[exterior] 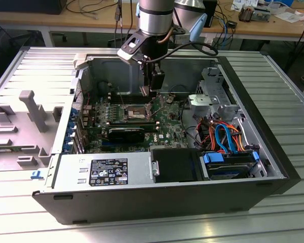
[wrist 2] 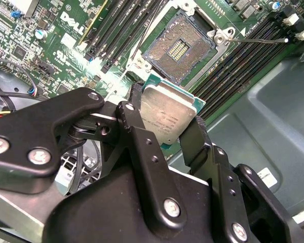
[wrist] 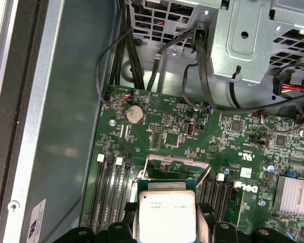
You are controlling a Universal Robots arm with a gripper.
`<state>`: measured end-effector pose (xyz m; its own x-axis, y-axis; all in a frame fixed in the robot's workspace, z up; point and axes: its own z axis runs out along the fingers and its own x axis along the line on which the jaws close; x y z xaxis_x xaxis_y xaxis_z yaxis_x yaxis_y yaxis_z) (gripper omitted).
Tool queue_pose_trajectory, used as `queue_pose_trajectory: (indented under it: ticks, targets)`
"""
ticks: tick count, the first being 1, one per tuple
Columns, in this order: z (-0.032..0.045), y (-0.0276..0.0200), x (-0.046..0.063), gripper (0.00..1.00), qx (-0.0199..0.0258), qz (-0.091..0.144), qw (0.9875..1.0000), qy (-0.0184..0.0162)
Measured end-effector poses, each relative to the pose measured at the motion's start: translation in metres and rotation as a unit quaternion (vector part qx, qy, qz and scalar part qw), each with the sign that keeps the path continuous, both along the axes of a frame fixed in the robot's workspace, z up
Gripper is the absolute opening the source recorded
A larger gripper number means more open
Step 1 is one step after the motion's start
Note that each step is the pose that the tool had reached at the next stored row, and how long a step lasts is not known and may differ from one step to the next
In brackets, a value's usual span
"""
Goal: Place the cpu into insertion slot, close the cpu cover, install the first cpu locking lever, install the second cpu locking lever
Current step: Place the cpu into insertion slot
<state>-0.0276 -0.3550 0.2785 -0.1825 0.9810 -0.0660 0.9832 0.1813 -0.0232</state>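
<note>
We see the gripper (wrist 2: 165,120) clenched on the cpu (wrist 2: 170,107) above the board (wrist 2: 66,55), the bare slot (wrist 2: 179,48) near, just off to the exterior view's left.

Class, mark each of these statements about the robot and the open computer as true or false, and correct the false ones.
1. The hand grips the cpu between its fingers. True.
2. The cpu sits in the insertion slot. False: the slot is empty with its tan-gold contacts bare, and the cpu is held clear of it.
3. The insertion slot is mounted on a green circuit board. True.
4. The computer case is closed. False: its side is open and the inside is in plain sight.
</note>
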Motion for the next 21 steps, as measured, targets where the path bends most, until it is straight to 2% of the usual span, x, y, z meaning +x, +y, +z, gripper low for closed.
queue_pose_trajectory:
  ticks: [13, 21]
  targets:
    - [-0.0003, 0.0000, 0.0000, 0.54, 0.0000, -0.003, 1.0000, 0.0000]
    - [-0.0022, 0.0000, 0.0000, 0.54, 0.0000, -0.015, 0.9999, 0.0000]
